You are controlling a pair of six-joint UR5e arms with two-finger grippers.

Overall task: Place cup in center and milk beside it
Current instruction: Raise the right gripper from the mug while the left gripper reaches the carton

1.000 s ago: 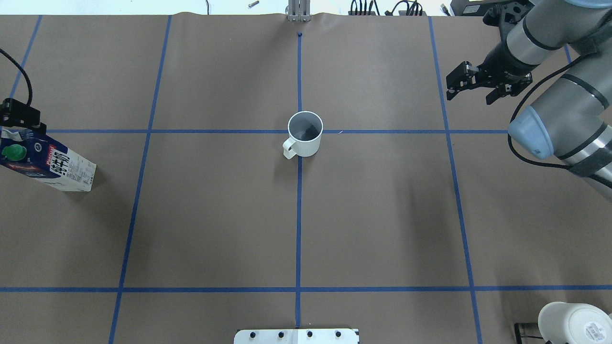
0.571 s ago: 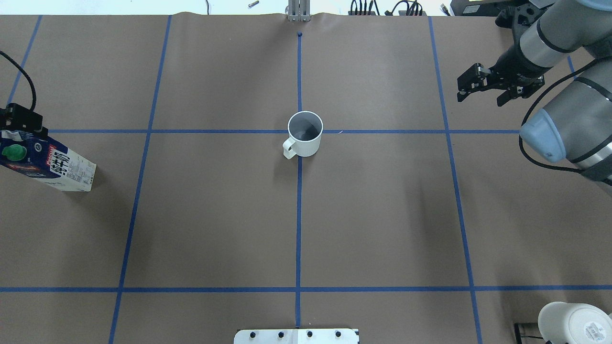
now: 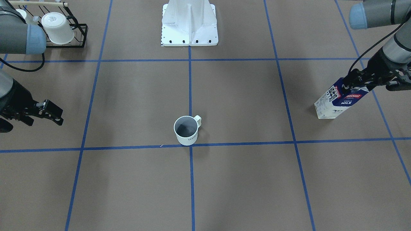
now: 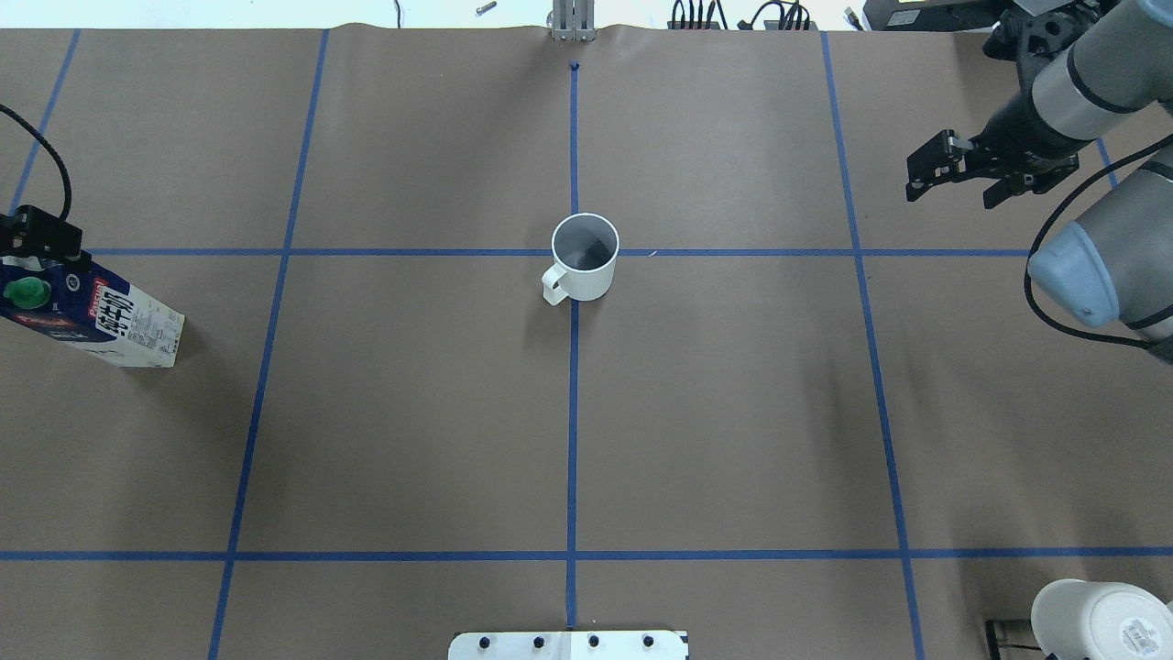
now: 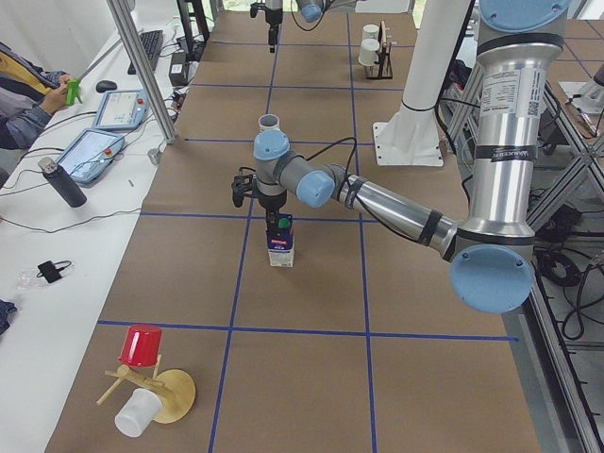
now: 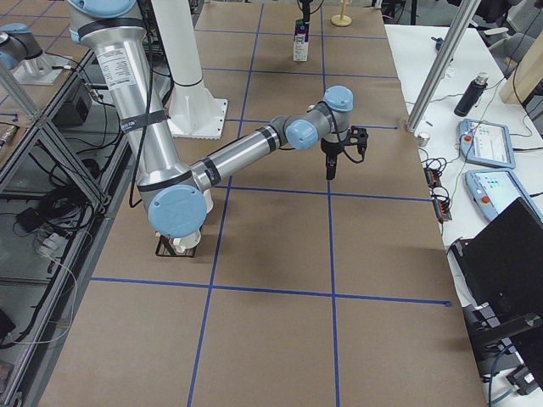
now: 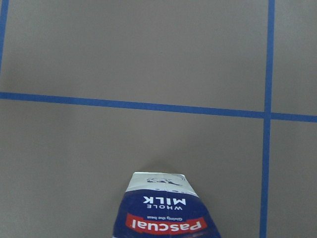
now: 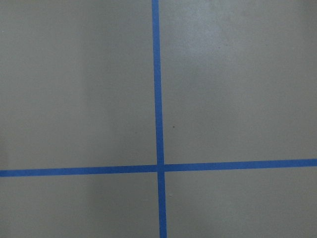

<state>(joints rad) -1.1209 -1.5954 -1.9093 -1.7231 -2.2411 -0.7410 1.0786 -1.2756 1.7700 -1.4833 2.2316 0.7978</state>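
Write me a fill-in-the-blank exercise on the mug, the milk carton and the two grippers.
The white mug stands upright where two ____ tape lines cross.
The whole-milk carton has a round ____ screw cap.
The left gripper is at the carton's ____ end, near that cap.
The right gripper hangs ____ and empty, far from the mug.
Missing words: blue; green; top; open.
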